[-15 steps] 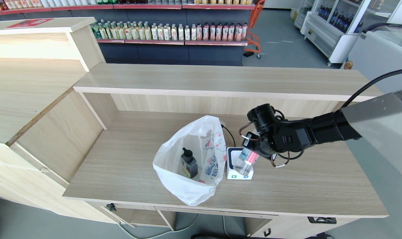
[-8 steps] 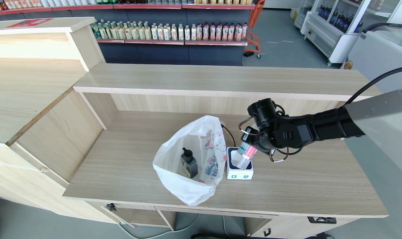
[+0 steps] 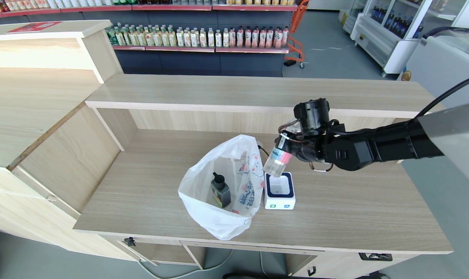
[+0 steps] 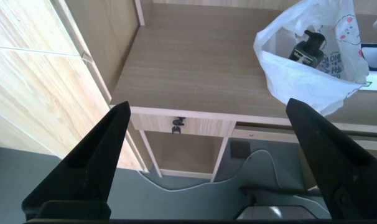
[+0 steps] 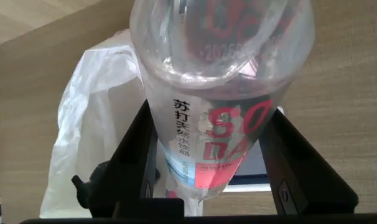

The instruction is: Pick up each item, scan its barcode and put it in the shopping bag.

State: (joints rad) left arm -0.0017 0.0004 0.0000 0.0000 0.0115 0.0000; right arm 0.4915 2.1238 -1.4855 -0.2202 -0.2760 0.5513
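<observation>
My right gripper point(image 3: 284, 152) is shut on a clear bottle with a red and white label point(image 3: 277, 161), held tilted above the white barcode scanner point(image 3: 279, 191) and beside the rim of the white shopping bag point(image 3: 219, 186). In the right wrist view the clear bottle point(image 5: 221, 106) sits between the dark fingers point(image 5: 134, 155), its top toward the camera, with the shopping bag point(image 5: 92, 134) behind. A black pump bottle point(image 3: 220, 190) stands inside the bag. My left gripper point(image 4: 207, 162) hangs open off the counter's front edge, with the shopping bag point(image 4: 313, 59) and the black pump bottle point(image 4: 308, 46) beyond.
The scanner's cable point(image 3: 267, 154) runs back along the wooden counter point(image 3: 354, 209). A raised wooden ledge point(image 3: 257, 93) bounds the counter at the rear, and a side panel point(image 3: 67, 155) closes it on the left. Shelves of drinks point(image 3: 203, 37) stand far behind.
My right gripper has lifted the bottle off the scanner and carried it up and slightly left, toward the bag's rim. The bag and pump bottle have not moved.
</observation>
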